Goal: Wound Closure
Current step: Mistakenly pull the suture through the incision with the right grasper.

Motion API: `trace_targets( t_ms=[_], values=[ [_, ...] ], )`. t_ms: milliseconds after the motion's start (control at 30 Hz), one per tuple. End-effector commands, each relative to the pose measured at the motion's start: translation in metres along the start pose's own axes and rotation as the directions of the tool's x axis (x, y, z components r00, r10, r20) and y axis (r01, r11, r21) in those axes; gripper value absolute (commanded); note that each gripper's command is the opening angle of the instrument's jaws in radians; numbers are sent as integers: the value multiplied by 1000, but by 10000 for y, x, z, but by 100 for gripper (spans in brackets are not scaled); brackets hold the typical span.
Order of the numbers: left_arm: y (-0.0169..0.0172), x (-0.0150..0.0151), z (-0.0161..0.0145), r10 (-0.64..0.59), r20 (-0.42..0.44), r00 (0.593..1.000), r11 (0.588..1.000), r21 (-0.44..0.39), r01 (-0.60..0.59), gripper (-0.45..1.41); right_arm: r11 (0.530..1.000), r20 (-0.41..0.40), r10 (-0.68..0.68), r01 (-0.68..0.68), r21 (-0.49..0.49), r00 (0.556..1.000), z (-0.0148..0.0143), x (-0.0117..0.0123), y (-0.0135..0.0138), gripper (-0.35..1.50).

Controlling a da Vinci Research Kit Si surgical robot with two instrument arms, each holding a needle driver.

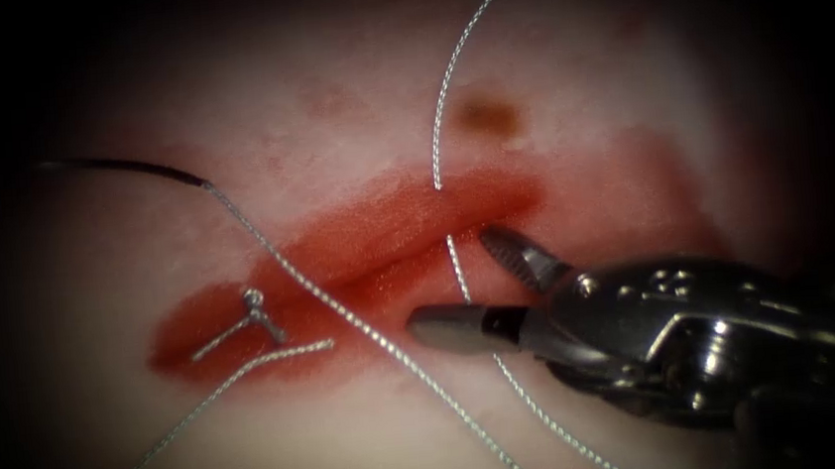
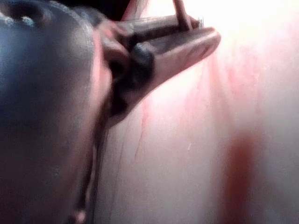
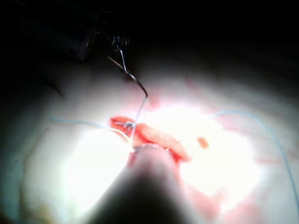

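Observation:
The cut [image 1: 380, 257] runs as a red band across the tissue [image 1: 327, 92]. A tied knot [image 1: 254, 302] with short cut ends sits at its left end. My right tool [image 1: 451, 277] comes in from the right with its jaws open around a strand of thread [image 1: 458, 266] that leaves the cut; it holds nothing. The dark curved needle [image 1: 124, 168] lies free of the tissue, up and left of the cut, and thread [image 1: 344, 315] trails from its rear end. My left tool [image 3: 117, 42] is shut on the needle [image 3: 133, 77] far from the thread end, and its jaws [image 2: 187, 35] are closed.
One long strand of thread [image 1: 454, 63] arcs up and away over the far tissue. Another strand [image 1: 202, 406] runs from the knot's side toward the near left. Red fluid [image 1: 357, 229] stains the tissue around the cut. A brown spot [image 1: 488, 115] lies beyond it.

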Motion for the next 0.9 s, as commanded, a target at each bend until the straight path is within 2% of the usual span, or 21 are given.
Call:
trace_targets(
  t_ms=[33,300,467,700,767,900],
  values=[
    [-11,-5,-5,4,4,1000,1000,4,-4,-45,1000,-2,-1,1,4,1000,6,13,-6,-35],
    [-11,-5,-5,4,4,1000,1000,4,-4,-45,999,16,40,-40,20,999,2,12,-8,-35],
    [-11,-4,-5,4,1,1000,1000,2,-4,-45,998,141,22,-30,52,990,-9,-1,-7,-35],
    [-11,-4,-4,5,1,1000,1000,2,-5,-45,989,248,12,-47,137,969,-25,-11,-2,-35],
    [-11,-4,-4,5,1,1000,1000,2,-5,-45,983,289,26,-78,168,957,-31,-15,0,-35],
    [-11,-3,-4,5,-4,1000,1000,3,-5,-45,985,380,-10,-57,164,925,-48,-26,4,-35]
  ],
)
